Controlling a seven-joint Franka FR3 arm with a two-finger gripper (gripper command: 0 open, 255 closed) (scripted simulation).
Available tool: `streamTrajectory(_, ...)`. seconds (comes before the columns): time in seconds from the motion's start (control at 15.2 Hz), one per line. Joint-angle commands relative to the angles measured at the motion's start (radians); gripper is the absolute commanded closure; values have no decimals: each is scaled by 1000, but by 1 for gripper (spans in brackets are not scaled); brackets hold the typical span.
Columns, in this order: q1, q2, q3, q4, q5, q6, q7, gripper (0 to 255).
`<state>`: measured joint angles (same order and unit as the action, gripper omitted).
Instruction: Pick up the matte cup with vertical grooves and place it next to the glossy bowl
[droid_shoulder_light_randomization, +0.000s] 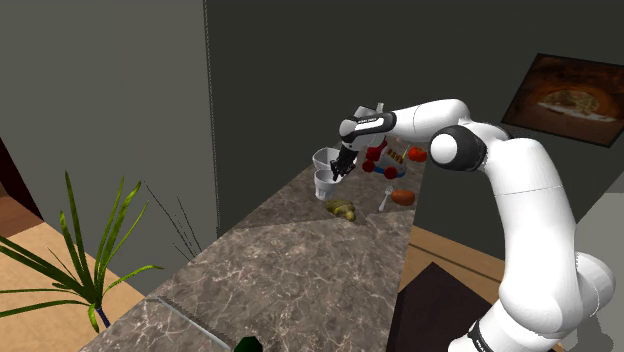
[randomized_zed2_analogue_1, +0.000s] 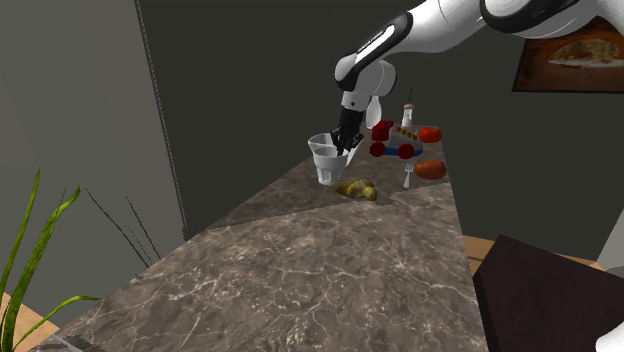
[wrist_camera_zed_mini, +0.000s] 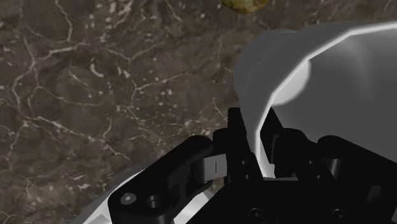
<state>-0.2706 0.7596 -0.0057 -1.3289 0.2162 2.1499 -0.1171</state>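
A pale grey-white cup (droid_shoulder_light_randomization: 324, 172) (randomized_zed2_analogue_1: 324, 160) with a flared mouth is at the far end of the brown marble counter (droid_shoulder_light_randomization: 300, 270). My black gripper (droid_shoulder_light_randomization: 338, 170) (randomized_zed2_analogue_1: 343, 143) (wrist_camera_zed_mini: 257, 149) is shut on its rim, one finger inside the wall and one outside. In the wrist view the cup (wrist_camera_zed_mini: 318, 70) shows its open mouth tilted over the counter. Whether its base touches the stone I cannot tell. A small yellow-olive glossy thing (droid_shoulder_light_randomization: 342, 209) (randomized_zed2_analogue_1: 358, 187) (wrist_camera_zed_mini: 245, 5) lies on the counter just beside the cup.
Red and blue items (droid_shoulder_light_randomization: 385, 160), an orange one (droid_shoulder_light_randomization: 402, 197) and a fork (randomized_zed2_analogue_1: 408, 178) crowd the counter's far end behind the cup. A green plant (droid_shoulder_light_randomization: 80, 260) stands off the near end. A dark box (randomized_zed2_analogue_1: 545, 300) sits beside the counter, and a picture (droid_shoulder_light_randomization: 565, 100) hangs on the wall.
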Motion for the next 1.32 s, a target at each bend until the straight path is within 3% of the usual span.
streamTrajectory(0.0, 0, 0, 0, -4, 1, 5, -1, 255)
streamTrajectory(0.33, 0, 0, 0, -4, 1, 5, -1, 255)
streamTrajectory(0.4, 0, 0, 0, -4, 1, 5, -1, 0)
streamTrajectory(0.73, 0, 0, 0, -4, 1, 5, -1, 0)
streamTrajectory(0.99, -11, -67, -5, 11, -5, -78, 2, 0)
streamTrajectory(1.25, -11, -67, -5, 11, -5, -78, 2, 0)
